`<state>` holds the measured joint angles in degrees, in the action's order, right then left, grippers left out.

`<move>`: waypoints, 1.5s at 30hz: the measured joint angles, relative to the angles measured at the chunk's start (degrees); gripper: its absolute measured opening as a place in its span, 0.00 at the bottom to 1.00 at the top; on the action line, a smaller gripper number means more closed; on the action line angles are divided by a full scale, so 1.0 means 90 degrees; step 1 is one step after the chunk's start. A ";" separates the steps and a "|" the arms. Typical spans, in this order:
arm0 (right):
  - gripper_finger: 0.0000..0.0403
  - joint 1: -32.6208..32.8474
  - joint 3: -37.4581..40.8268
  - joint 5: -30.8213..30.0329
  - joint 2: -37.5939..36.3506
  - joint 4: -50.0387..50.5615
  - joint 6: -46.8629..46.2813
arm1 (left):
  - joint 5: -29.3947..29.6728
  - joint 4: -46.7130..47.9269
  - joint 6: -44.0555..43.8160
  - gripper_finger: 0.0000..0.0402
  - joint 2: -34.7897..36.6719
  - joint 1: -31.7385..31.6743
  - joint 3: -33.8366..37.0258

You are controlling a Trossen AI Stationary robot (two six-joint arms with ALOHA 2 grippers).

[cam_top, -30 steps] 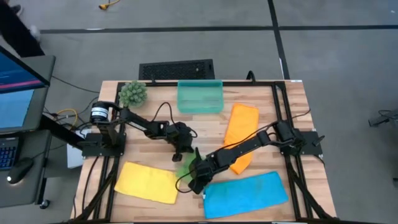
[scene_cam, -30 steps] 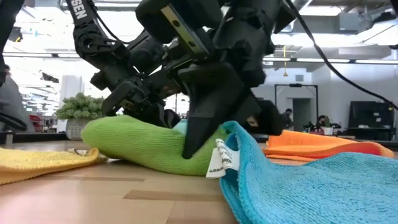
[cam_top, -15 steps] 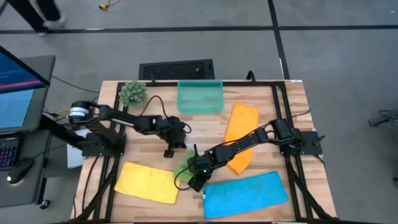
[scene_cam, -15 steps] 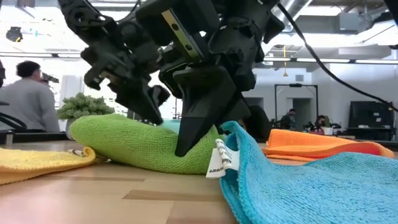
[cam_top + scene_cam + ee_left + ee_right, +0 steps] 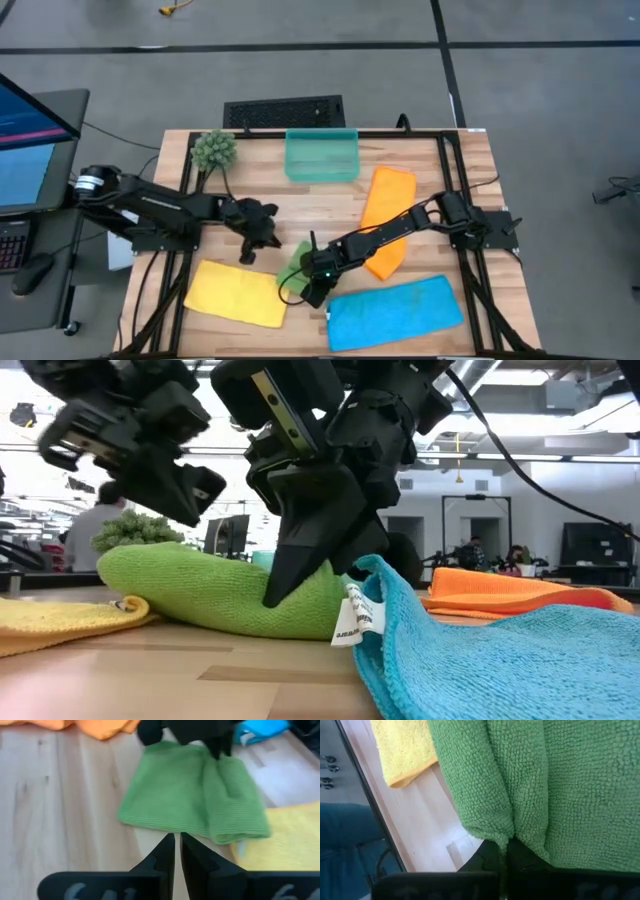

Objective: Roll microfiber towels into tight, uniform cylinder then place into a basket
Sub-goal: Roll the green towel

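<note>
We keep the right pincer (image 5: 306, 291) clamped on the green towel (image 5: 295, 268) bunched under it on the table (image 5: 330, 205), roll tightly and evenly; left pincer (image 5: 250, 250), closed and empty, waits just beside.

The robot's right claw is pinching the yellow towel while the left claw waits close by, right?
Not quite. The right claw is pinching the green towel, not the yellow towel, which lies flat beside it; the high view shows it. The left claw does wait close by.

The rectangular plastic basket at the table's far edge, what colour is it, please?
Translucent teal-green, clearest in the high view.
</note>
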<state>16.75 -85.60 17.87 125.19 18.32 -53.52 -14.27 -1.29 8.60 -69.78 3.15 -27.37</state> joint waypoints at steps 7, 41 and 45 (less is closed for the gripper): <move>0.04 -0.0076 0.0000 0.0017 0.0000 -0.0046 -0.0054 | 0.0030 0.0076 0.0098 0.05 0.0454 0.0794 0.0158; 0.04 -0.0082 -0.0005 0.0026 -0.0007 -0.0206 -0.0168 | 0.1068 -0.1327 0.0182 0.32 -0.0889 0.1739 0.0143; 0.04 -0.0084 -0.0007 0.0026 -0.0010 -0.0205 -0.0168 | 0.0984 -0.1636 0.0330 0.31 -0.1375 0.1970 0.0143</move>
<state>15.99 -85.67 18.11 125.10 16.48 -55.02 -5.41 -16.02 11.57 -82.16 20.88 -26.09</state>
